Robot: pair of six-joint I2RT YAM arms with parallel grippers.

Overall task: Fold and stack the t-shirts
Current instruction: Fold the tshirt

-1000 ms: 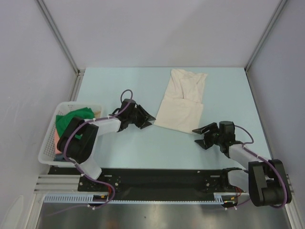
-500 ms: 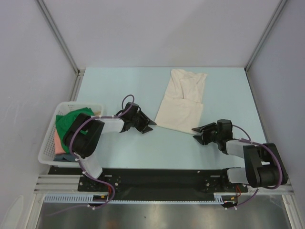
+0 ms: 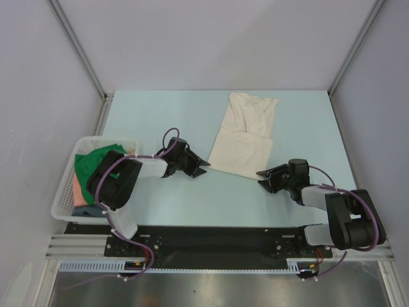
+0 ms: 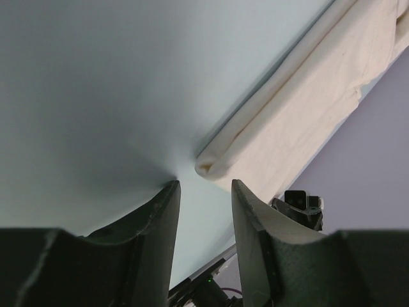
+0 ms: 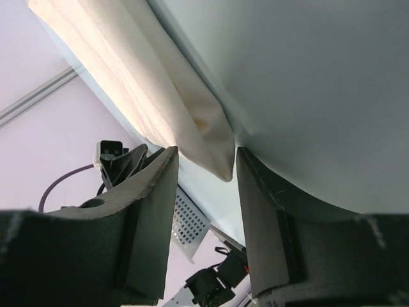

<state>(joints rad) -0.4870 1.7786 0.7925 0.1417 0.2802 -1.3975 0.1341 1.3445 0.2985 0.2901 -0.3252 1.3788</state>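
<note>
A cream t-shirt lies partly folded on the pale blue table, its near edge facing the arms. My left gripper is open, low on the table just left of the shirt's near left corner. My right gripper is open, low at the shirt's near right corner, which sits just ahead of the gap between the fingers. Neither holds cloth. Green and salmon pink shirts lie in the white basket at the left.
The white lattice basket stands at the table's near left edge. Grey walls and metal frame posts enclose the table on three sides. Bare table surface lies left of the cream shirt.
Both grippers have stayed at the cream shirt's near corners. The shirt has not moved.
</note>
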